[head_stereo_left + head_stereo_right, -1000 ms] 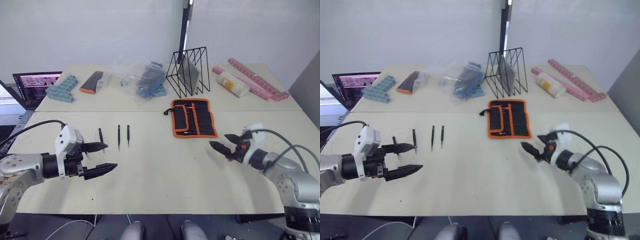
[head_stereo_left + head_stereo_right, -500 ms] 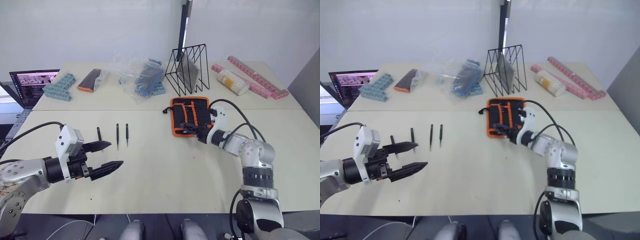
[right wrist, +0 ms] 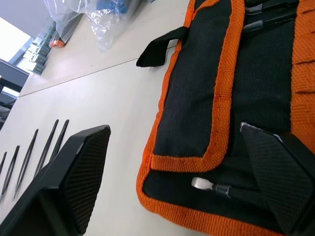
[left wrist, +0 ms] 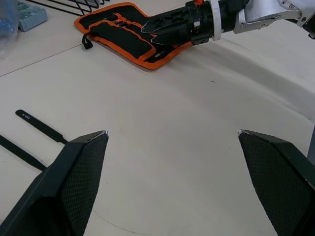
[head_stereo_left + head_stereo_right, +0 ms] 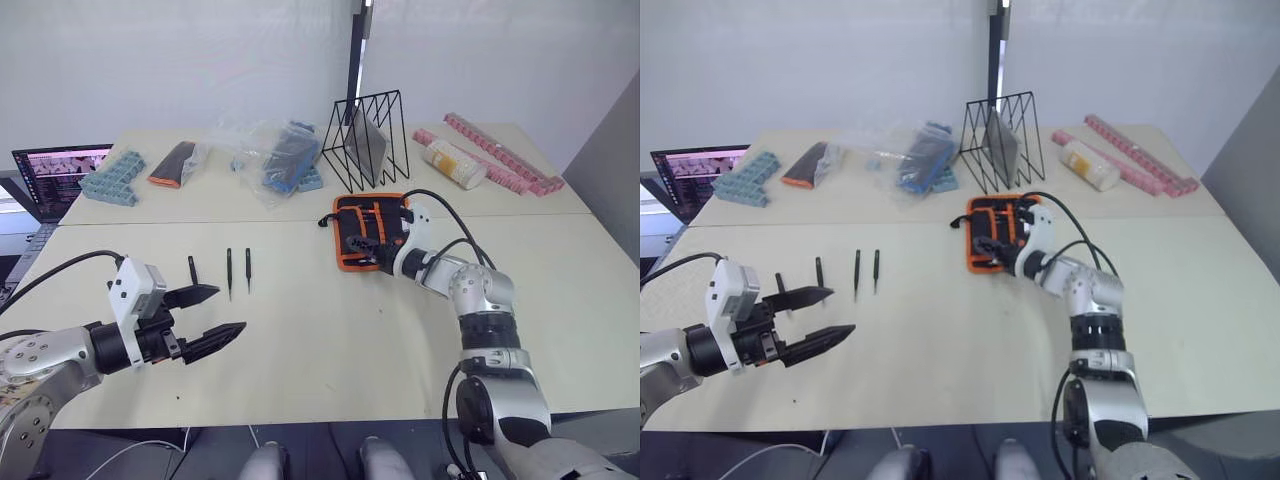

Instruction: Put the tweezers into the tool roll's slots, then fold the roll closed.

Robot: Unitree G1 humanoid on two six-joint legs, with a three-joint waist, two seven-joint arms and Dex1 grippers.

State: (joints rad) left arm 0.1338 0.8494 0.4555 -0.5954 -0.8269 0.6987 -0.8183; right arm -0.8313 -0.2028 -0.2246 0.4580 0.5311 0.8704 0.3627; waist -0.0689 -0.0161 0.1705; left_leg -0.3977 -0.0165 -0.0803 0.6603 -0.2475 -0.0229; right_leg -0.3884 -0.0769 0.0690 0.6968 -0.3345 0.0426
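The tool roll (image 5: 385,222), black with orange edging, lies open on the table right of centre. Its slots (image 3: 266,64) show as black pockets between orange bands. My right gripper (image 5: 352,242) hovers open over the roll's near left corner, fingers (image 3: 83,167) spread wide above the fabric. A slim black tool with a pale end (image 3: 216,189) lies loose on the roll's lower flap. Several black tweezers (image 5: 229,272) lie side by side on the table, left of centre. My left gripper (image 5: 231,309) stands open and empty just in front of them.
A black wire rack (image 5: 368,140) stands behind the roll. Plastic bags (image 5: 275,160), teal pill boxes (image 5: 108,178), an orange-tipped dark case (image 5: 172,165) and a laptop (image 5: 50,175) are at the back left. Pink strips (image 5: 500,150) and a bottle (image 5: 455,165) are at the back right.
My right arm has swung from the front right of the table up and left to the tool roll. The left gripper has stayed where it was, open. The camera shifted slightly.
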